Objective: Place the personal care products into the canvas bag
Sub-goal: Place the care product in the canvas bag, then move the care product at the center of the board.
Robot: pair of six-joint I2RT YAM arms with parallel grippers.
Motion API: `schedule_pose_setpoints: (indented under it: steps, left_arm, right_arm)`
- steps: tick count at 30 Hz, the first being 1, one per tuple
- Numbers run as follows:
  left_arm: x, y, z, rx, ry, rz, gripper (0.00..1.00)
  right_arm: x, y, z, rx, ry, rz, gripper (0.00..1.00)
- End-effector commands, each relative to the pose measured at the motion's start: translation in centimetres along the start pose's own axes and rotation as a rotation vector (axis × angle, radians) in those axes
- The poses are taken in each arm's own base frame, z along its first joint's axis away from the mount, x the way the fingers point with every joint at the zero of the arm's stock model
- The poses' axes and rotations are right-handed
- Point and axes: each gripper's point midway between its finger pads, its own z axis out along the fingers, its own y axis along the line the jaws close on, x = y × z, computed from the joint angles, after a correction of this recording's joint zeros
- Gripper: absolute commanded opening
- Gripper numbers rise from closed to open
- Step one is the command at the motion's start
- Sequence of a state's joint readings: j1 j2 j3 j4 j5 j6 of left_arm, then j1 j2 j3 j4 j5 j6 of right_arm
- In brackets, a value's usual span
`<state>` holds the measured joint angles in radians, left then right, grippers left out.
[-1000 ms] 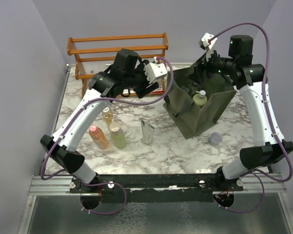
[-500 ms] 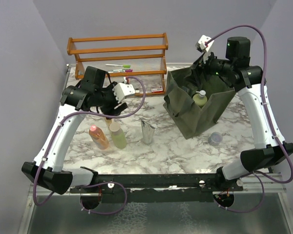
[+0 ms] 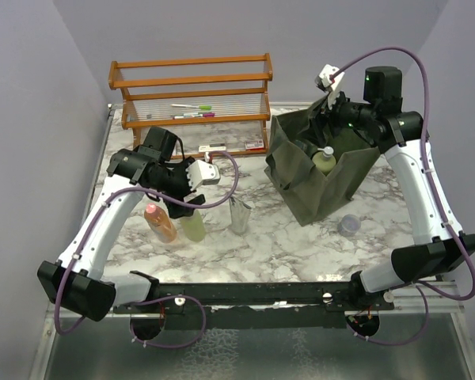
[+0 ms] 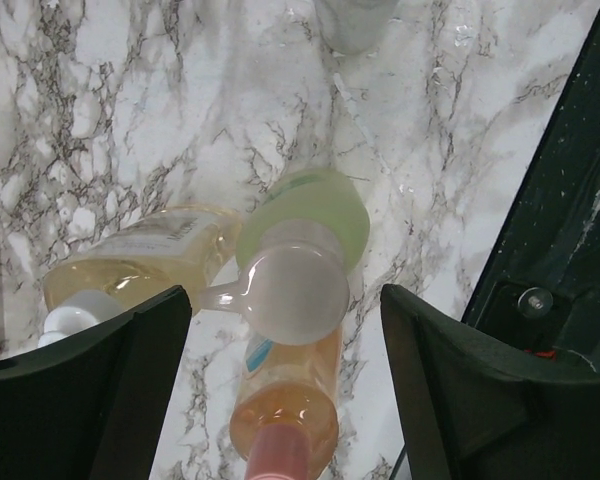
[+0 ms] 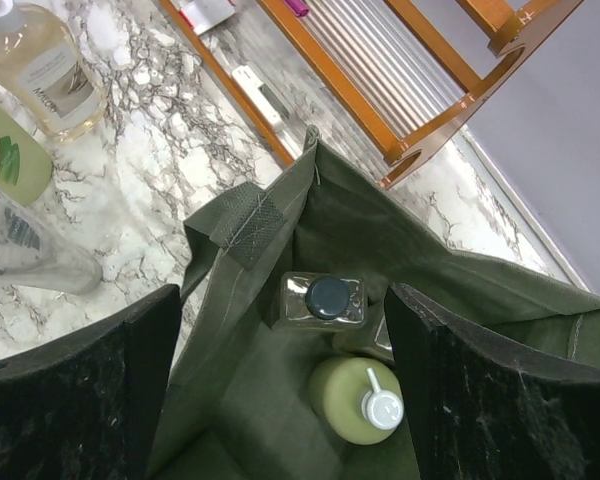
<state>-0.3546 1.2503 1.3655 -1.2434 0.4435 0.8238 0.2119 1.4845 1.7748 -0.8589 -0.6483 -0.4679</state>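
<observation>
Marble counter (image 3: 301,241) carrying the olive canvas bag (image 3: 332,190) at right rear, a white-pump bottle (image 5: 355,400) and black-capped bottle (image 5: 320,298) inside, beneath the wide-open, empty right gripper (image 5: 283,305); the left gripper (image 4: 283,310), likewise open and empty, hangs over the pale green bottle (image 4: 315,215) just beside the amber-orange bottle (image 3: 160,223).

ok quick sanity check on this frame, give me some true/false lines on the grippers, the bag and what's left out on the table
1. The left gripper is open above a pale green bottle on the table. True.
2. The canvas bag is empty. False: it holds at least a green pump bottle and a black-capped bottle.
3. The silver tube is in the bag. False: it stands on the table, left of the bag.
4. The right gripper hangs open over the bag, holding nothing. True.
5. The lavender jar is inside the bag. False: it sits on the table by the bag's near right side.
</observation>
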Motion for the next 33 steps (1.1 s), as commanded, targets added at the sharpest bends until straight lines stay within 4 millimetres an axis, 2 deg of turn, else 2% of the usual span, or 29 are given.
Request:
schedule_pose_setpoints:
  steps: [1, 14, 20, 23, 28, 33]
  left_arm:
    - [0.3, -1.2, 0.8, 0.101, -0.002, 0.038, 0.81]
    - [3.9, -0.4, 3.2, 0.177, 0.164, 0.113, 0.83]
    - [5.0, 0.1, 3.0, 0.162, 0.227, 0.127, 0.79]
    - [4.8, 0.6, 3.0, 0.130, 0.216, 0.141, 0.77]
    - [2.9, 1.2, 3.4, 0.089, 0.120, 0.145, 0.68]
    - [2.0, 0.6, 4.1, 0.106, 0.050, 0.144, 0.63]
  right_arm:
    - [-1.1, 0.1, -0.8, 0.029, -0.029, -0.053, 0.82]
    - [0.5, 0.2, 0.1, 0.001, 0.009, -0.033, 0.82]
    - [1.2, 0.2, 0.3, 0.003, 0.026, -0.031, 0.82]
    - [1.4, 0.2, 0.6, -0.006, 0.029, -0.025, 0.82]
    - [1.5, 0.2, 0.9, -0.016, 0.032, -0.017, 0.82]
    - [1.5, 0.2, 0.8, -0.015, 0.033, -0.019, 0.82]
